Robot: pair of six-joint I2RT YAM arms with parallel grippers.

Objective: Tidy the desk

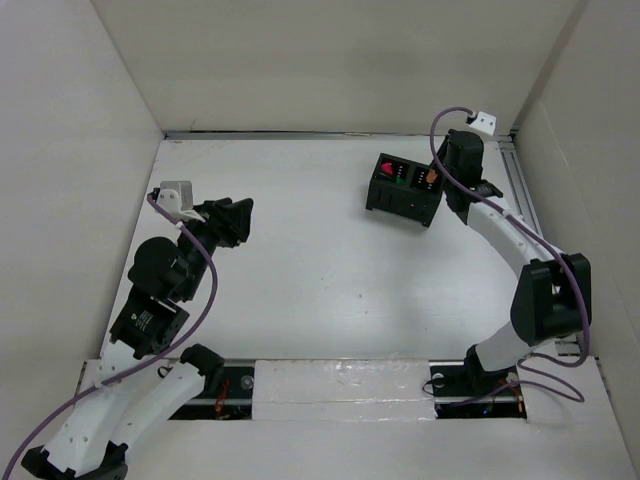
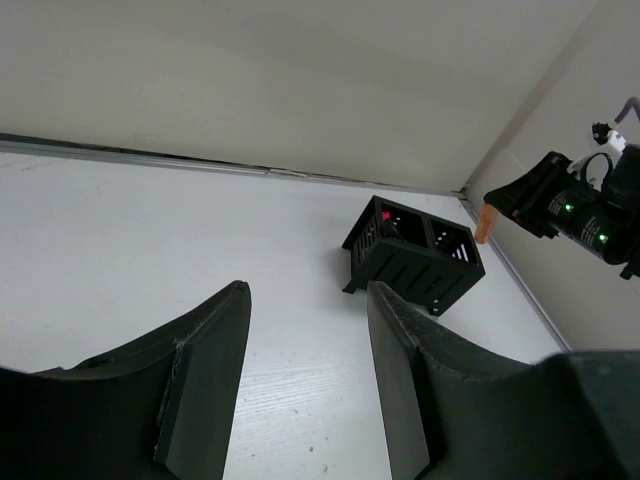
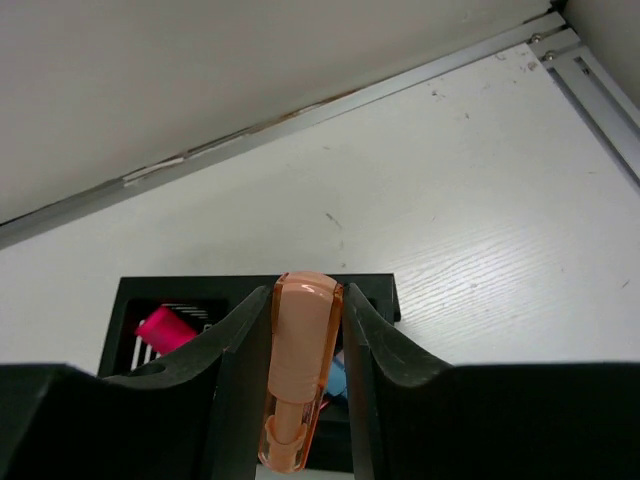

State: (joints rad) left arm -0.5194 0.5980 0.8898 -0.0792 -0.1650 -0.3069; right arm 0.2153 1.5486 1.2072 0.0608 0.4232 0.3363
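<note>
The white desk [image 1: 300,270] holds a small black two-compartment holder [image 1: 403,188] at the back right. My right gripper [image 3: 295,300] is shut on an orange marker [image 3: 298,365] and holds it above the holder's right compartment [image 3: 370,300]. The marker also shows in the top view [image 1: 431,176] and the left wrist view [image 2: 485,222]. A pink item [image 3: 165,330] sits in the left compartment, and something blue [image 3: 336,378] lies below the marker. My left gripper [image 2: 305,330] is open and empty over the desk's left side, well away from the holder [image 2: 412,252].
White wall panels [image 1: 330,60] stand at the back and both sides. Metal rails [image 1: 520,180] edge the desk at the right and back. A purple cable [image 1: 200,270] loops along the left arm.
</note>
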